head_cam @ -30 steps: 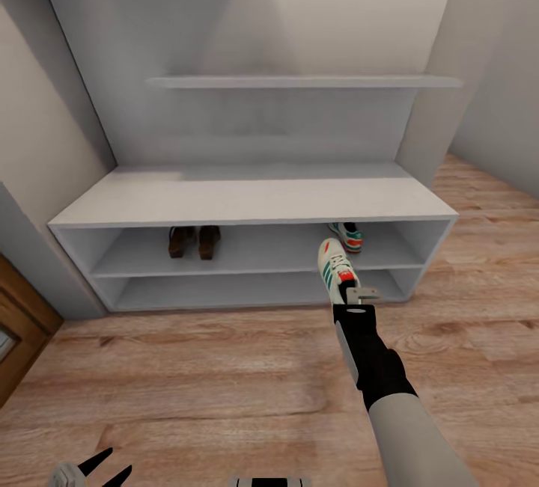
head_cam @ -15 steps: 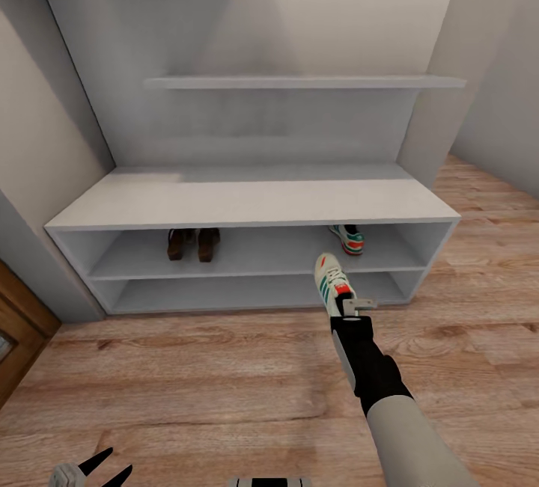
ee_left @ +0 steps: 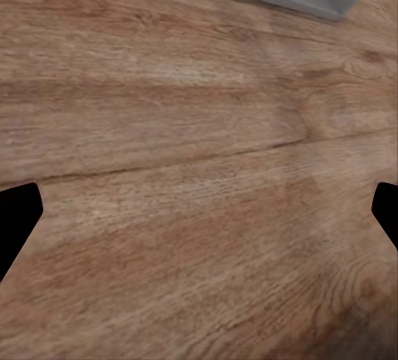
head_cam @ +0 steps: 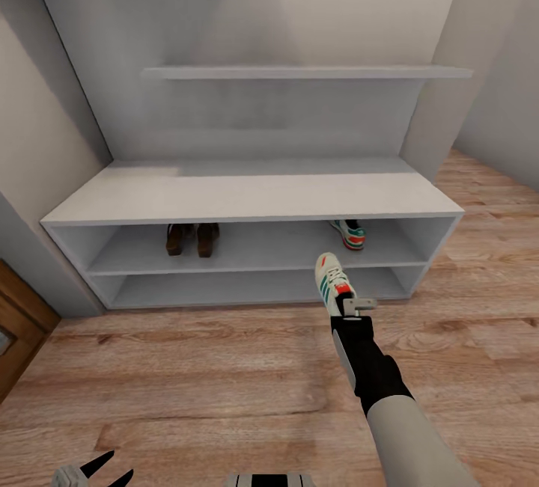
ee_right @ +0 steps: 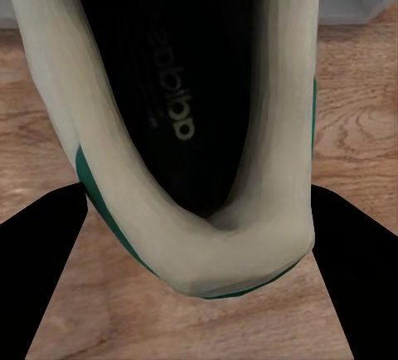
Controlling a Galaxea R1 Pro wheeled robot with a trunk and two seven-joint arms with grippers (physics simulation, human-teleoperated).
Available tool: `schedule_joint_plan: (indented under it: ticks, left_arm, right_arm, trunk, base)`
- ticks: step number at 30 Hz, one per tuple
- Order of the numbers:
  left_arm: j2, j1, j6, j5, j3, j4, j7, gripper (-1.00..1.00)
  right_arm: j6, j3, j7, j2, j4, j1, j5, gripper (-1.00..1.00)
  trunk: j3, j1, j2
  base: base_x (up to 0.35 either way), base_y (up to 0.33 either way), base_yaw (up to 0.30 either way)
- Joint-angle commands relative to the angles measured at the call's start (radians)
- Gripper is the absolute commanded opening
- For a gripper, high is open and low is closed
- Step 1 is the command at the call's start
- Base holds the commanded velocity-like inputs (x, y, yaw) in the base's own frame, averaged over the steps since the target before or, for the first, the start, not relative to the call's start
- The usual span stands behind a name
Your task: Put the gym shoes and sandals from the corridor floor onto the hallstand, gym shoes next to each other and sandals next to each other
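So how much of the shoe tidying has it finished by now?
Most of it. The two sandals sit side by side on the hallstand's upper open tier, and one gym shoe is on that tier further right. The right hand grips the second gym shoe by its heel, in front of the rack. Left: setting it beside its partner. The left hand is open and empty.

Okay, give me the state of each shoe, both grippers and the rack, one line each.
Held gym shoe: gripped at the heel, off the floor, toe toward the rack.
Other gym shoe: resting on the rack's middle tier.
Sandals: side by side on that tier.
Right gripper: shut on the shoe.
Left gripper: open, empty.
Hallstand: top bare.
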State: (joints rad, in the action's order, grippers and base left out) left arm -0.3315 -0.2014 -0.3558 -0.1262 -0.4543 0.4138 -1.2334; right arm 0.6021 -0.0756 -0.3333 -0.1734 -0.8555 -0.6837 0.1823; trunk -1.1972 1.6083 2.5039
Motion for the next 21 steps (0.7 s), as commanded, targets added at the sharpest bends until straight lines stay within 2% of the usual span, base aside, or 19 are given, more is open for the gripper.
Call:
schedule_joint_plan:
  ticks: [1,10,21]
  left_arm:
    - [0.0,-0.001,-0.006,0.001,-0.002,-0.001,-0.003,1.0]
    - [0.001,-0.001,-0.005,0.003,-0.003,-0.003,-0.002,1.0]
    - [0.002,0.0,-0.005,0.004,-0.003,-0.003,-0.001,1.0]
  right_arm:
    - [0.007,-0.003,0.003,-0.001,-0.001,0.0,0.011,-1.0]
    - [0.007,-0.003,0.003,-0.001,-0.003,0.0,0.011,-1.0]
    - [0.008,-0.003,0.003,-0.001,-0.003,0.0,0.011,-1.0]
  trunk:
    - [-0.001,0.0,0.0]
    - [-0.001,0.0,0.0]
    - [-0.001,0.0,0.0]
  base:
    - [0.0,0.0,0.0]
    - [0.019,0.0,0.0]
    - [0.221,0.0,0.0]
